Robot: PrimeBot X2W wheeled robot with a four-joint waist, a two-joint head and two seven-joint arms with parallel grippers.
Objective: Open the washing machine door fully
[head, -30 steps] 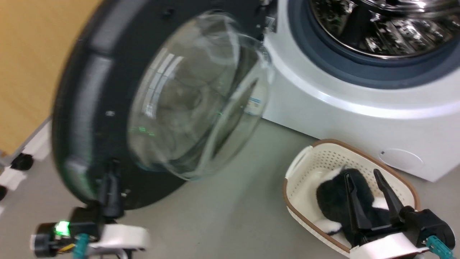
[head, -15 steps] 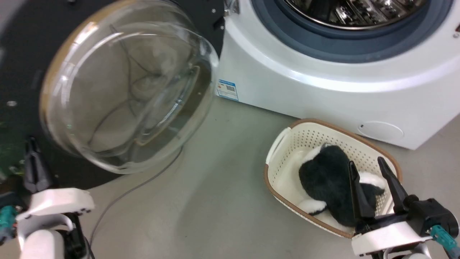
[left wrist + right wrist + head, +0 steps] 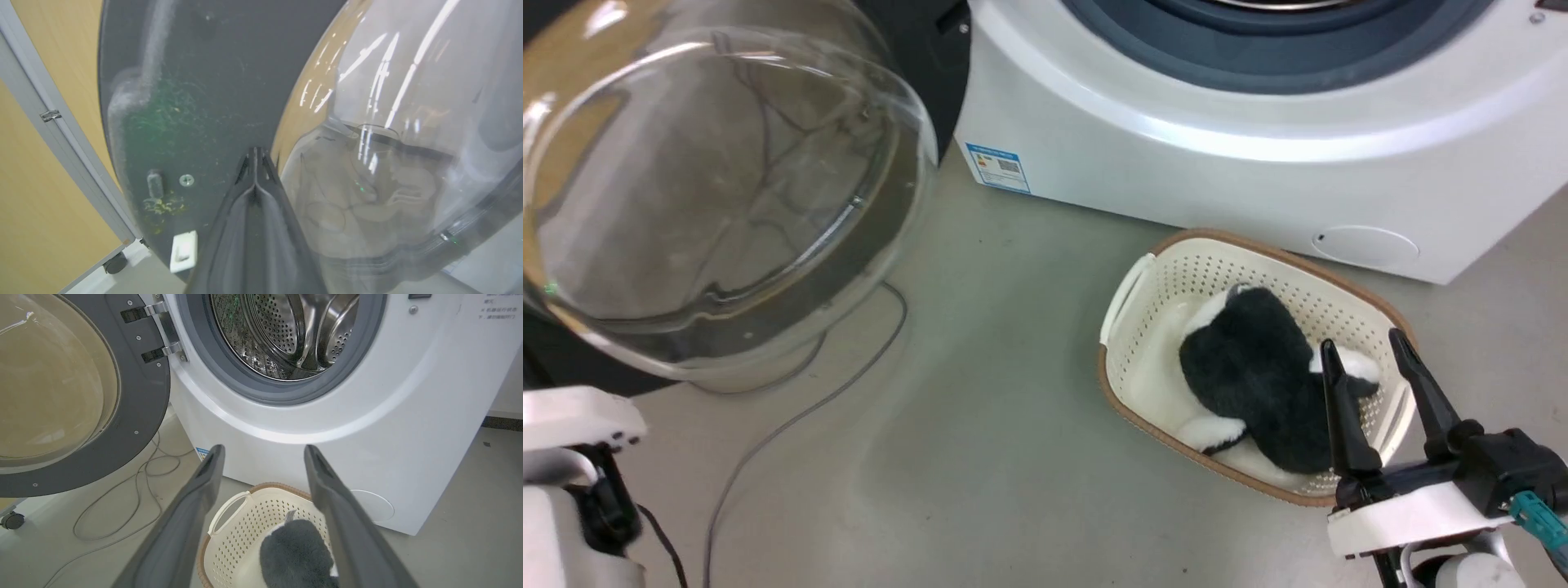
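1. Grey floor spreads below a white washer at twelve o'clock in the head view; a thin cable trails at seven o'clock.
2. The washing machine door hangs swung wide at ten o'clock, its glass bowl bulging outward, well clear of the steel drum.
3. The left gripper has its fingers pressed together on nothing, with the tips at the door's black inner face. Contact cannot be told.
4. The right gripper, at four o'clock, is spread apart and empty over a cream basket holding a black-and-white plush.
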